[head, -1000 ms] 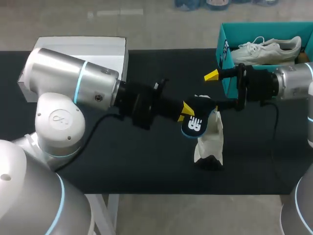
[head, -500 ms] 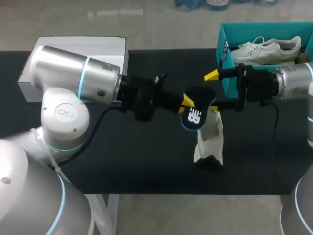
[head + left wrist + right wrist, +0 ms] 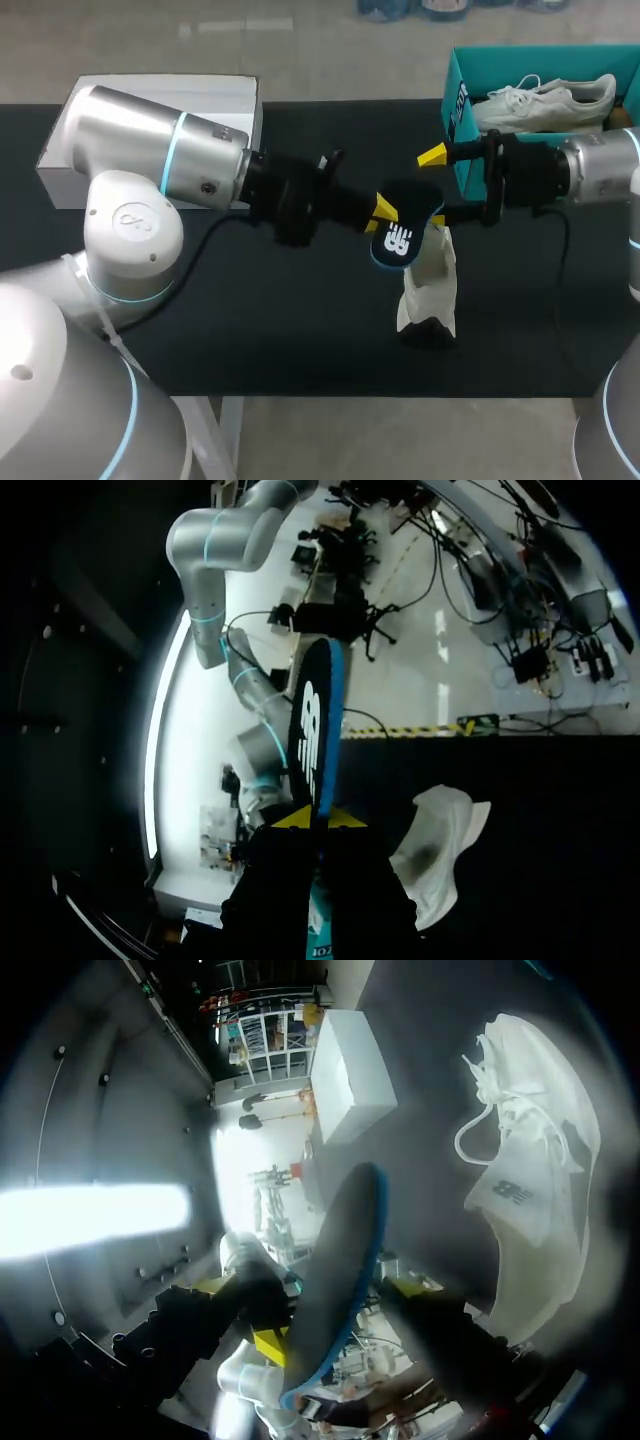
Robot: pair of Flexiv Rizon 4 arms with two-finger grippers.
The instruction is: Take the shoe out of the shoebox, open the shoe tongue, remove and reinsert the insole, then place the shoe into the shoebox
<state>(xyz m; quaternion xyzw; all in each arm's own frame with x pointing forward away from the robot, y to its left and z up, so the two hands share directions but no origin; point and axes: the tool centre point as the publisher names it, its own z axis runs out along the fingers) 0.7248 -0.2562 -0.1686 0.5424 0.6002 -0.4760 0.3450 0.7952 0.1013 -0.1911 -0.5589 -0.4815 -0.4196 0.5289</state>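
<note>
Left hand (image 3: 380, 217) pinches the insole (image 3: 400, 238) at frame centre. Right hand (image 3: 436, 185) is spread around it, above the shoe (image 3: 428, 290) on the desk (image 3: 250, 320).

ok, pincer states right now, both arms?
Left pincer: closed on the insole.
Right pincer: open, gripping nothing.

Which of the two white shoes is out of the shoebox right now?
The shoe standing on the black table, by the dark insole gripped in the left tool. The other white shoe lies inside the teal shoebox.
</note>
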